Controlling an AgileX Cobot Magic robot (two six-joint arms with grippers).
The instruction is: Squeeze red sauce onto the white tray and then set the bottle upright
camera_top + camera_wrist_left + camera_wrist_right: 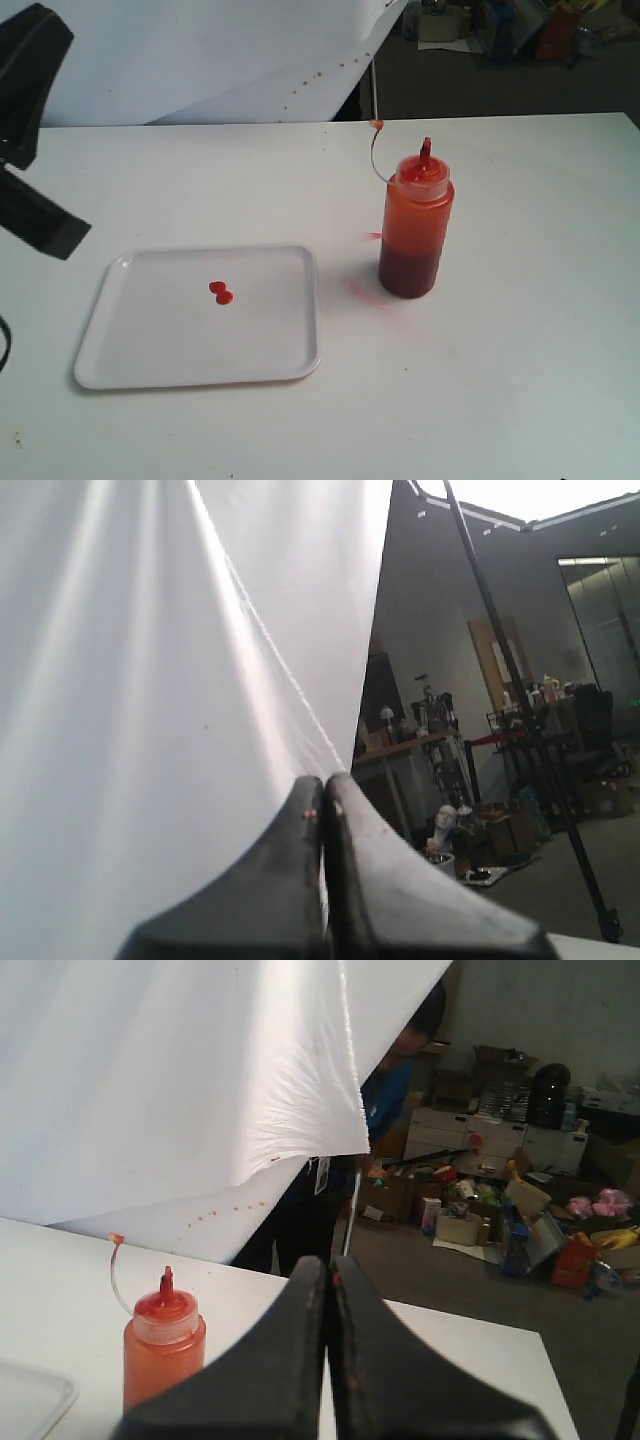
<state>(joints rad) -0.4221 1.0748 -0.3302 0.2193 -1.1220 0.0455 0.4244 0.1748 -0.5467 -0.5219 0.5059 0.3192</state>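
The bottle (416,228) stands upright on the white table, right of the white tray (150,345); its red nozzle points up and the tethered tip cap hangs off to the side. Two small joined blobs of red sauce (221,292) lie near the tray's middle. In the right wrist view the bottle (163,1354) shows beside my right gripper (328,1265), whose jaws are pressed together and hold nothing. My left gripper (323,782) is shut and empty too, raised and facing the white backdrop. Part of the left arm (30,140) shows at the exterior view's left edge.
A faint pale-red smear (375,292) marks the table by the bottle's base. A white backdrop sheet (200,55) hangs behind the table. Beyond the far table edge is a cluttered room floor with boxes (470,1210).
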